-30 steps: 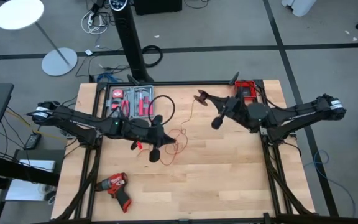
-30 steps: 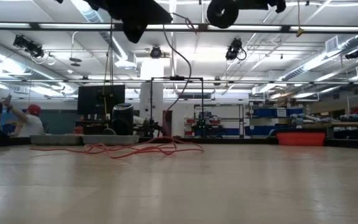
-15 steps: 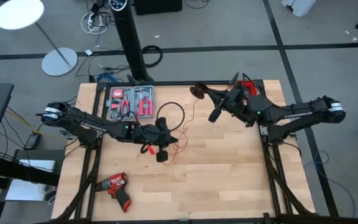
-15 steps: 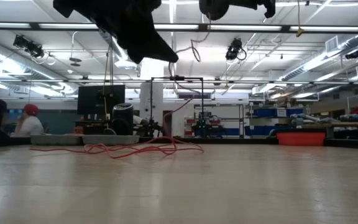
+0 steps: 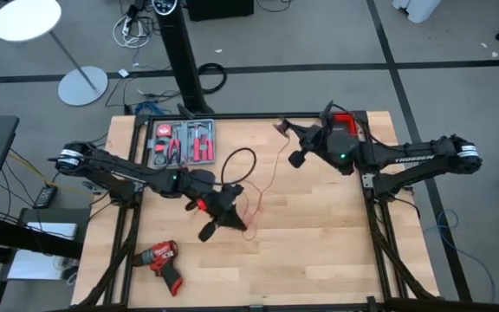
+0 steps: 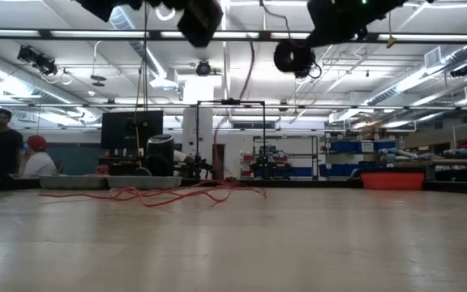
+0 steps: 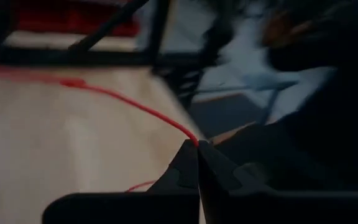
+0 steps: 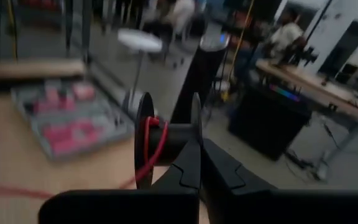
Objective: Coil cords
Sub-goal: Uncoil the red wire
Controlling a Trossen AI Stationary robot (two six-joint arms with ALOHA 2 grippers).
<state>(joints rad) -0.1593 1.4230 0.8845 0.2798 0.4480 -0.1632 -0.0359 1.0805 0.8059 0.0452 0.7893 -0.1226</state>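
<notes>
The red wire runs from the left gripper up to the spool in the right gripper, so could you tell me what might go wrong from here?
The red wire is pinched only at the tips of the left gripper; a pull may slip it free. Loose loops on the table could tangle before reaching the spool in the right gripper.

Both arms are showing dark, nearly black jointed links with pale silver caps at their shoulder ends. The right arm (image 5: 405, 159) is carrying white lettering along its forearm and a green light. The left arm (image 5: 128, 169) is showing a green light too.
</notes>
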